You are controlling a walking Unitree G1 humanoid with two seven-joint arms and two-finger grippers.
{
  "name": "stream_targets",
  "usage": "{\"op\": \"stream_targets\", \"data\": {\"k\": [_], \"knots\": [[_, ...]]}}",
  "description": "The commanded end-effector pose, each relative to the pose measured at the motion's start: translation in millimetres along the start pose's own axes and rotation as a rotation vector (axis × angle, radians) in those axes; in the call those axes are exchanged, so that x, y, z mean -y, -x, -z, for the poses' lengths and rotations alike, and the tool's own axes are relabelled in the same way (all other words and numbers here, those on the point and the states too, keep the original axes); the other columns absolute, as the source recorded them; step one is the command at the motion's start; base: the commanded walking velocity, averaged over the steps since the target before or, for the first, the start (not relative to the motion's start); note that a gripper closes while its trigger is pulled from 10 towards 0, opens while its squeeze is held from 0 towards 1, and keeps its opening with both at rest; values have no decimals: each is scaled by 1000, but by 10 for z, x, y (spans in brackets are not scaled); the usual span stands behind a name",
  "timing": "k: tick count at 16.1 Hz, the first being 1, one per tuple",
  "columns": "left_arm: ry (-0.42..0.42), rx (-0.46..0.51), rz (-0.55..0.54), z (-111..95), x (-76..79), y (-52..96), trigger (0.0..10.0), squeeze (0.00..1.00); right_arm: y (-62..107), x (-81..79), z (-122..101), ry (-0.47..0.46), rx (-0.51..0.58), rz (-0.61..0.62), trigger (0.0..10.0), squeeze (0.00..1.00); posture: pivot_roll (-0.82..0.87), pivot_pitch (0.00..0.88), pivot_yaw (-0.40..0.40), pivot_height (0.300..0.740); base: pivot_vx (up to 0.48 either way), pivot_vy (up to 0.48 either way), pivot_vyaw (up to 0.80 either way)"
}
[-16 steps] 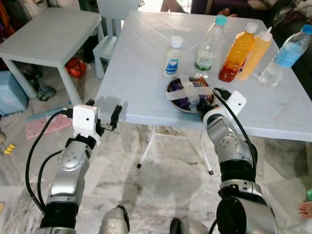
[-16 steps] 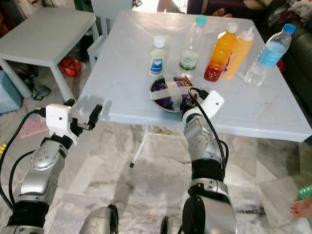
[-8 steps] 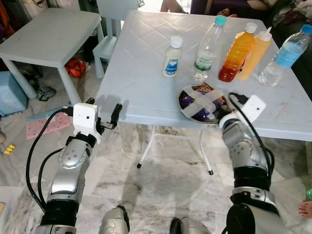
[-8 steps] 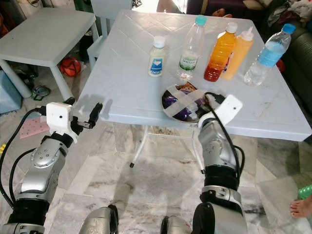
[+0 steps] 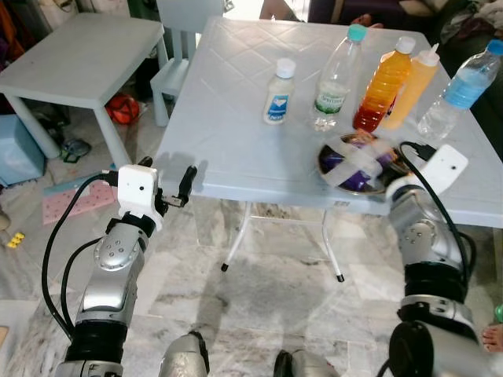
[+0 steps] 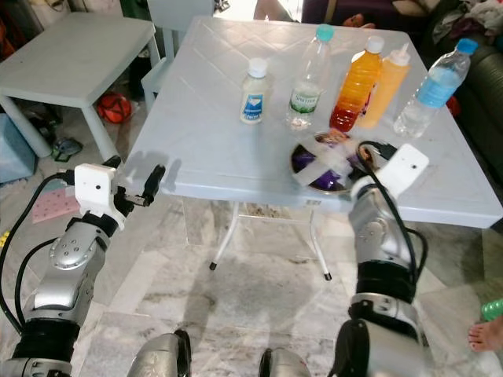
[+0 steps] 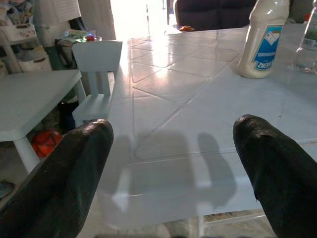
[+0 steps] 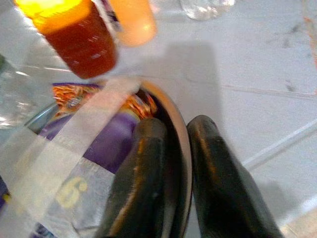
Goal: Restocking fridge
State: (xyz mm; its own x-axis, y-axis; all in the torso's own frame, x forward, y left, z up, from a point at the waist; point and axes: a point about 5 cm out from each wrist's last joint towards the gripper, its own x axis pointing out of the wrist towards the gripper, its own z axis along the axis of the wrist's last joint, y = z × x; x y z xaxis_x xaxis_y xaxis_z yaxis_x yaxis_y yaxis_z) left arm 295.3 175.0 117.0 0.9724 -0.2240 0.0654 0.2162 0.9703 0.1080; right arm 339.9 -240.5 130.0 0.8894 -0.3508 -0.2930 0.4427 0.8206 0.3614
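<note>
A metal bowl (image 5: 355, 163) of purple snack packets, crossed by strips of pale tape, sits on the white table (image 5: 228, 118) near its front edge. My right gripper (image 5: 399, 155) is shut on the bowl's right rim (image 8: 182, 148), one finger inside and one outside. Behind the bowl stand a white mayonnaise bottle (image 5: 278, 91), a clear teal-capped bottle (image 5: 337, 75), an orange juice bottle (image 5: 382, 83), an orange squeeze bottle (image 5: 414, 85) and a blue-labelled water bottle (image 5: 460, 86). My left gripper (image 5: 167, 174) hovers open at the table's front left corner, holding nothing.
A lower white table (image 5: 78, 55) and a small white chair (image 5: 177, 67) stand to the left. A blue bin (image 5: 16, 149) and an orange ball (image 5: 120, 108) lie on the marble floor there. A person's foot (image 5: 493, 338) is at the right edge.
My right gripper has dragged the bowl to the right along the table's front edge, from below the mayonnaise bottle to below the orange bottles. The left arm has stayed put.
</note>
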Motion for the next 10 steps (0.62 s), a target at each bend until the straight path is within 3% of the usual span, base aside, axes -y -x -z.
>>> {"op": "stream_targets", "data": {"k": [1,6,10], "knots": [[-14,-2,10,-7,-9,-15,10000,0,-10,32,-22,1,-7,0,10000,1000,27,80,-22,740,0,0,0],[-15,0,13,-9,7,-19,10000,0,-74,163,-160,25,40,31,10000,1000,31,79,-22,740,0,0,0],[-17,3,10,-13,-8,-24,10000,0,87,-96,-62,2,59,-51,10000,1000,25,76,-24,740,0,0,0]]}}
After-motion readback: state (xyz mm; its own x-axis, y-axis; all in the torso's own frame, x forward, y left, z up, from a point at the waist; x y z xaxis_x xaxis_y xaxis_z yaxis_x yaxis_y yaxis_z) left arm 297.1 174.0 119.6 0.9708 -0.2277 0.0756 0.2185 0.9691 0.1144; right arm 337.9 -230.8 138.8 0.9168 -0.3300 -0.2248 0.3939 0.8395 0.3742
